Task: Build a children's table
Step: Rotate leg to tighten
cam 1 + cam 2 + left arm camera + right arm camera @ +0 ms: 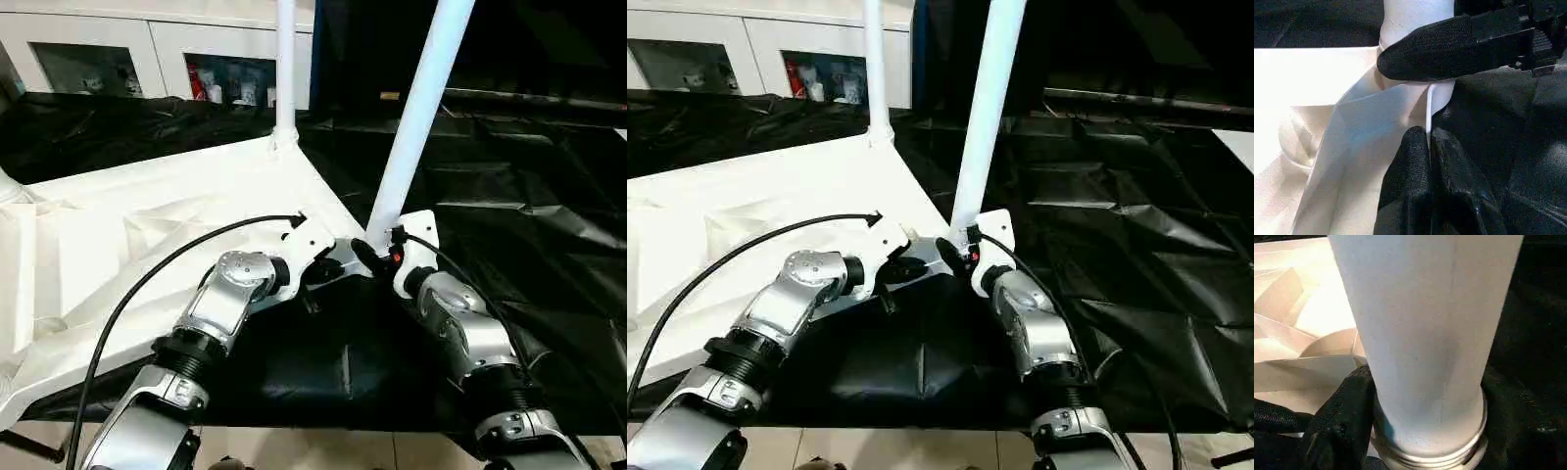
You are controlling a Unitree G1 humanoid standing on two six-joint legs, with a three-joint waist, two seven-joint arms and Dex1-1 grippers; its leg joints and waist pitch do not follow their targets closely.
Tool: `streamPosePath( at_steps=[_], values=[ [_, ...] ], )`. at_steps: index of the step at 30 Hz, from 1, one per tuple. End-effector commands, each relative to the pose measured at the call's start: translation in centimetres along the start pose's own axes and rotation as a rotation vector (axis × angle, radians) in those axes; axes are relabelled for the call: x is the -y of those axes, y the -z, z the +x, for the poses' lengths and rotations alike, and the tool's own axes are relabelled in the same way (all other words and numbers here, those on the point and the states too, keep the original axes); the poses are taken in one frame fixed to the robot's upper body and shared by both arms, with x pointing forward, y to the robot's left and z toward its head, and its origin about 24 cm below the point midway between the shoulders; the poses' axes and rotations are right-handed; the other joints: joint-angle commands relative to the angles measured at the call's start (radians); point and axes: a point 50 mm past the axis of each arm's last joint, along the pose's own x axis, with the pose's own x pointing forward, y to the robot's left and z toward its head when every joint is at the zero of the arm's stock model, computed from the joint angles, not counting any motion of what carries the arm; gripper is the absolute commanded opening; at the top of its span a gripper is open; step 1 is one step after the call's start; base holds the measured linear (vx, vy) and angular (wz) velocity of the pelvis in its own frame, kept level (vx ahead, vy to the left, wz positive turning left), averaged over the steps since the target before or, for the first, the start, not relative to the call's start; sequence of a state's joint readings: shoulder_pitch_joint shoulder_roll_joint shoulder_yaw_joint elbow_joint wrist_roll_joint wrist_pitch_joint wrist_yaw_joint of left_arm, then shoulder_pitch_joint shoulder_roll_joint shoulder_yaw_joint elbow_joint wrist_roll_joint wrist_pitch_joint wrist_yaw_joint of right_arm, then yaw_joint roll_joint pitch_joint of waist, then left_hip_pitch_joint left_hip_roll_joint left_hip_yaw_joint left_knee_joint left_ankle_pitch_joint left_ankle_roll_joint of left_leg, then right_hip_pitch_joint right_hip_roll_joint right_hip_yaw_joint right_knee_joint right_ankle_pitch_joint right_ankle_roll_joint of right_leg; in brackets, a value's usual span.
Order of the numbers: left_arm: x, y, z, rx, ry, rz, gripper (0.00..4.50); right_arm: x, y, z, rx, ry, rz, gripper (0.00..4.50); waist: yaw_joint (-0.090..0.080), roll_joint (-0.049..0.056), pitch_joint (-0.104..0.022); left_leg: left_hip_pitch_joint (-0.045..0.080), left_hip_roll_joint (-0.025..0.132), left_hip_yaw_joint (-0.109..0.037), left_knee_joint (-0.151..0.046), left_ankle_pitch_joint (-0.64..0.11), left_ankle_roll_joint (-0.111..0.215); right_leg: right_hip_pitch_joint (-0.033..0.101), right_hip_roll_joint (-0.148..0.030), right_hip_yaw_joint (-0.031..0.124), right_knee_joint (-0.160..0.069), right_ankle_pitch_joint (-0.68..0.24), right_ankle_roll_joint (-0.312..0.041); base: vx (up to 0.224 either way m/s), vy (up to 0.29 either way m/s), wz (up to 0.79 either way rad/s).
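Note:
The children's table top (147,206) lies upside down, ribbed underside up, on a black sheet. One white leg (285,69) stands upright in the far corner socket. A second leg (416,127) rises, leaning slightly right, from the near right corner socket (1430,455). My right gripper (377,253) is shut on this leg's base; one finger (1449,49) lies against the tube just above the socket, and the tube (1425,333) stands between the fingers. My left gripper (1428,134) is shut on the thin white rim of the table top, right beside that corner.
A black sheet (509,196) covers the surface under and to the right of the table top. A white cabinet (98,59) with glass-fronted shelves stands behind. A black cable (147,284) arcs over the table top to my left wrist.

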State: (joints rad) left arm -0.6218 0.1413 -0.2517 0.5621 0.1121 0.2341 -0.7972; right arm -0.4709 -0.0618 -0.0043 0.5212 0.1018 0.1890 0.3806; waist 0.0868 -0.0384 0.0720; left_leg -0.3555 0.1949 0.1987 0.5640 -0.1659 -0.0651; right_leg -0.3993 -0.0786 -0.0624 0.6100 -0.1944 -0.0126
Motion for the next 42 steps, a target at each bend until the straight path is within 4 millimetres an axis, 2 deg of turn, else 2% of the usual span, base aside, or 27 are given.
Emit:
streamPosePath(
  at_steps=[1, 5, 8, 12, 15, 16, 18, 22, 27, 33, 42],
  values=[
    [1.1, 0.2, 0.9, 0.019, 0.041, -0.015, 0.00, -3.1, 0.6, 0.7, -0.022, -0.160, -0.014, 3.25, -0.001, -0.012, -0.051, 0.004, 0.035, -0.023, -0.066, -0.251, 0.026, 0.033, -0.072, 0.050, -0.098, -0.362, -0.116, 0.000, 0.000, 0.00],
    [0.7, 0.6, 0.1, 0.029, 0.053, -0.001, 0.00, -2.6, -0.5, 0.3, 0.030, -0.229, -0.039, 3.58, -0.001, -0.013, -0.051, 0.001, 0.036, -0.022, -0.065, -0.234, 0.039, 0.035, -0.070, 0.050, -0.093, -0.317, -0.128, 0.000, 0.000, 0.00],
    [0.4, 1.0, -1.0, 0.037, 0.101, 0.009, 0.00, -2.1, -1.4, -0.5, 0.024, -0.369, -0.097, 3.93, 0.001, -0.015, -0.051, -0.003, 0.035, -0.020, -0.063, -0.213, 0.055, 0.040, -0.070, 0.050, -0.089, -0.283, -0.140, 0.000, 0.000, 0.00],
    [0.1, 1.5, -2.7, 0.046, 0.189, 0.039, 0.00, -0.7, -2.3, -2.0, -0.011, -0.525, -0.180, 3.93, 0.004, -0.015, -0.052, 0.000, 0.036, -0.018, -0.059, -0.184, 0.075, 0.041, -0.068, 0.049, -0.085, -0.238, -0.158, 0.000, 0.000, 0.00],
    [0.1, 1.7, -3.8, 0.051, 0.252, 0.053, 0.00, 0.1, -2.9, -2.8, -0.030, -0.592, -0.211, 3.93, 0.003, -0.014, -0.053, -0.002, 0.039, -0.017, -0.058, -0.166, 0.084, 0.040, -0.067, 0.049, -0.077, -0.192, -0.176, 0.000, 0.000, 0.00],
    [0.3, 1.8, -4.5, 0.060, 0.303, 0.043, 0.00, 0.3, -2.8, -3.5, -0.068, -0.665, -0.233, 3.93, 0.003, -0.015, -0.054, 0.000, 0.041, -0.017, -0.057, -0.155, 0.092, 0.040, -0.067, 0.048, -0.072, -0.166, -0.192, 0.000, 0.000, 0.00],
    [0.3, 1.8, -4.7, 0.063, 0.320, 0.040, 0.00, 0.4, -2.8, -3.7, -0.083, -0.688, -0.238, 3.93, 0.003, -0.014, -0.055, -0.002, 0.042, -0.015, -0.055, -0.130, 0.102, 0.040, -0.064, 0.048, -0.066, -0.122, -0.209, 0.000, 0.000, 0.00],
    [0.6, 2.2, -5.9, 0.064, 0.389, 0.011, 0.00, 0.8, -2.4, -4.3, -0.152, -0.732, -0.252, 3.93, 0.005, -0.015, -0.051, -0.002, 0.041, -0.014, -0.055, -0.140, 0.094, 0.039, -0.065, 0.047, -0.068, -0.145, -0.222, 0.000, 0.000, 0.00],
    [0.6, 2.5, -6.3, 0.062, 0.398, 0.004, 0.00, 0.5, -2.0, -4.4, -0.183, -0.760, -0.274, 3.93, 0.004, -0.016, -0.049, -0.001, 0.041, -0.016, -0.058, -0.175, 0.066, 0.038, -0.069, 0.049, -0.076, -0.230, -0.192, 0.000, 0.000, 0.00],
    [0.4, 2.4, -6.2, 0.056, 0.387, 0.007, 0.00, 0.6, -1.8, -4.0, -0.194, -0.726, -0.285, 3.41, 0.004, -0.015, -0.052, -0.001, 0.039, -0.014, -0.055, -0.144, 0.073, 0.039, -0.066, 0.049, -0.069, -0.161, -0.205, 0.000, 0.000, 0.00],
    [0.5, 2.4, -6.2, 0.052, 0.389, 0.007, 0.00, 0.5, -1.5, -4.1, -0.212, -0.734, -0.288, 2.82, 0.004, -0.014, -0.049, -0.002, 0.039, -0.015, -0.055, -0.146, 0.076, 0.039, -0.065, 0.049, -0.069, -0.161, -0.207, 0.000, 0.000, 0.00]
  ],
)
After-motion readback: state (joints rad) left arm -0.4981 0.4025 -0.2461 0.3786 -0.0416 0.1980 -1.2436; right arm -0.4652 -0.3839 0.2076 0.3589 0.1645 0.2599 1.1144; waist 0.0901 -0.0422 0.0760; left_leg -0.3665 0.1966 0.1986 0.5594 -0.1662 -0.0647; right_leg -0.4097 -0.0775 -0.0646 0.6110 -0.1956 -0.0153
